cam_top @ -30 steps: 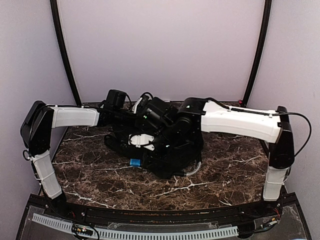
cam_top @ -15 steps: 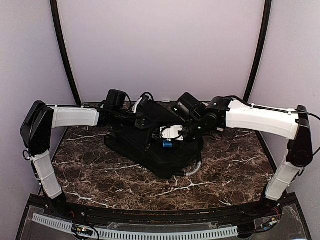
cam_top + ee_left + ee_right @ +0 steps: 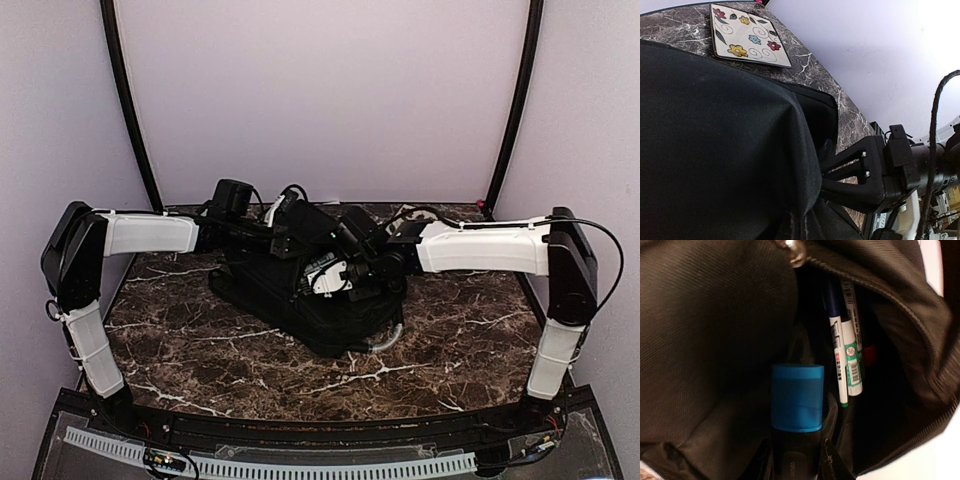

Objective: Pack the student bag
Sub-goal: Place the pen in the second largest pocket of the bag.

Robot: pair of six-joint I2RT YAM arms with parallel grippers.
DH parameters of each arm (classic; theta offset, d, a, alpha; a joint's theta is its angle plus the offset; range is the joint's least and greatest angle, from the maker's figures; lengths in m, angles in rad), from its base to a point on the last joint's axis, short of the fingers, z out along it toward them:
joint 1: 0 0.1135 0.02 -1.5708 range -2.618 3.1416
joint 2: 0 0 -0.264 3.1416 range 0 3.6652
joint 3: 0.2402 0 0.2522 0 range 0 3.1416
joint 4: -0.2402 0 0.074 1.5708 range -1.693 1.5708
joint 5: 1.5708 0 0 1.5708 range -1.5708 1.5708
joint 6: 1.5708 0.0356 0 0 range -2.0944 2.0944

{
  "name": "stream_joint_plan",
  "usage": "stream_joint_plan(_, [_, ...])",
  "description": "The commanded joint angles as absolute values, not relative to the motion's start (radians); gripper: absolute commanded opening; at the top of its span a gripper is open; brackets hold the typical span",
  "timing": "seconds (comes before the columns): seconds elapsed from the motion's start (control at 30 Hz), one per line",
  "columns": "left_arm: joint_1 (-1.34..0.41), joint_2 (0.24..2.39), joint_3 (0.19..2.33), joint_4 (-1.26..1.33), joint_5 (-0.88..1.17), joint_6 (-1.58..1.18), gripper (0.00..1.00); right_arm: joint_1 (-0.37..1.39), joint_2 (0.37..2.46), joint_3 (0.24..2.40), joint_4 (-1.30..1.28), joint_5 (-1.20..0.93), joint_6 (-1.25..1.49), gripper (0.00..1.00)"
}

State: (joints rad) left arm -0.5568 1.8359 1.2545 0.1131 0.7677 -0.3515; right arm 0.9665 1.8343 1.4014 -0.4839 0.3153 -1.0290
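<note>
The right tool (image 3: 797,462) is closed on a blue-capped marker (image 3: 796,397), low in the centre of the right wrist view, and the cap is aimed into the open pocket of the student bag (image 3: 715,315). The bag is laid on the bench (image 3: 200,340) in the middle of the overhead view, with both arms reached over it. The left tool (image 3: 283,238) is found over the middle of the bag. Its own view is half filled by black cloth and its fingers are hidden, so it cannot be told whether anything is gripped.

If the marker is pushed straight in, the cap could be caught on the fabric fold at its left or on the pens already stowed. The marker would then be levered in the grip. If it is released too early, it may be left across the lip.

One bag is counted, and one held marker. Three white pens (image 3: 842,355) are seen at the pocket's upper right, with one red item (image 3: 868,354), partly hidden, beside them. One zipper pull (image 3: 794,254) is at the top edge. One flowered tile (image 3: 747,35) is at the upper left of the left wrist view.
</note>
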Motion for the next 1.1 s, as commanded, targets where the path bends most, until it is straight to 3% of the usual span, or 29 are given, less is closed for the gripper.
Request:
stream_joint_plan(0.0, [-0.577, 1.799, 1.285, 0.146, 0.84, -0.356, 0.0, 0.95, 1.894, 1.393, -0.323, 0.359, -1.141, 0.24])
stream_joint_plan(0.33, [-0.583, 1.795, 1.29, 0.135, 0.838, -0.346, 0.0, 0.923, 1.978, 1.335, 0.016, 0.366, -1.3, 0.25])
stream_joint_plan(0.5, [-0.583, 1.794, 1.29, 0.132, 0.836, -0.344, 0.0, 0.907, 1.996, 1.259, 0.297, 0.379, -1.378, 0.36])
stream_joint_plan(0.8, [-0.583, 1.79, 1.292, 0.125, 0.834, -0.338, 0.0, 0.904, 1.94, 1.24, 0.231, 0.383, -1.297, 0.43])
stream_joint_plan(1.07, [-0.583, 1.796, 1.295, 0.117, 0.825, -0.326, 0.0, 0.904, 1.803, 1.22, -0.083, 0.316, -1.136, 0.44])
